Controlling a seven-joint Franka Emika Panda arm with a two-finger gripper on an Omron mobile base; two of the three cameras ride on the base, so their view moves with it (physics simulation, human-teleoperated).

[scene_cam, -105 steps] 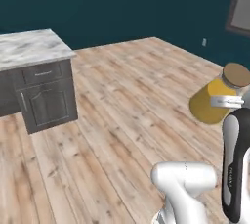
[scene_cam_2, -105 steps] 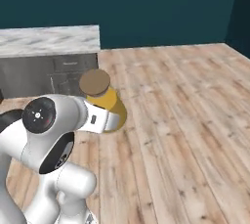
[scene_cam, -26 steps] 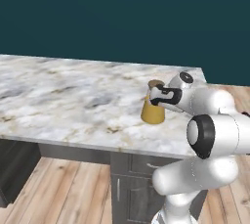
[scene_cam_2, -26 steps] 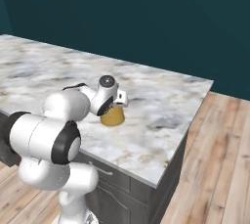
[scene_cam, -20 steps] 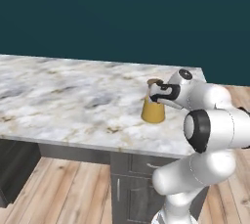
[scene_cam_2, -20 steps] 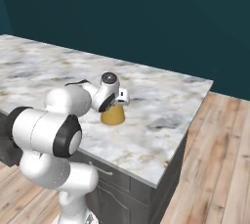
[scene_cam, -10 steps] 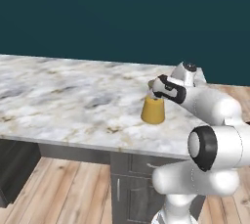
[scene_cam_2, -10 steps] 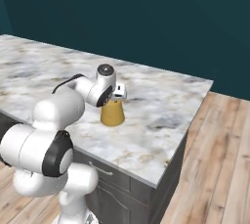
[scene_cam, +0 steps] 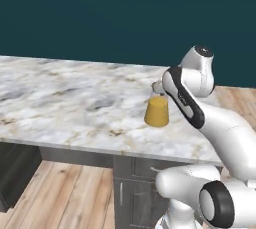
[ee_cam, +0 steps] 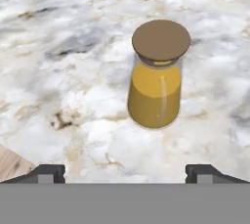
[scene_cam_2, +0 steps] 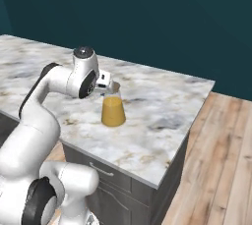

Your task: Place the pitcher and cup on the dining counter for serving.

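I see the pitcher [ee_cam: 157, 78] standing upright on the dining counter [ee_cam: 58, 71], my gripper [ee_cam: 124, 171] spread wide, clear of it.

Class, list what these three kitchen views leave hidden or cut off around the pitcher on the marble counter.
- Left base view: the pitcher has its lid hidden behind the arm.
- Right base view: the dining counter runs off the left edge.
- Hand view: gripper open; its fingertips are cut by the bottom band.
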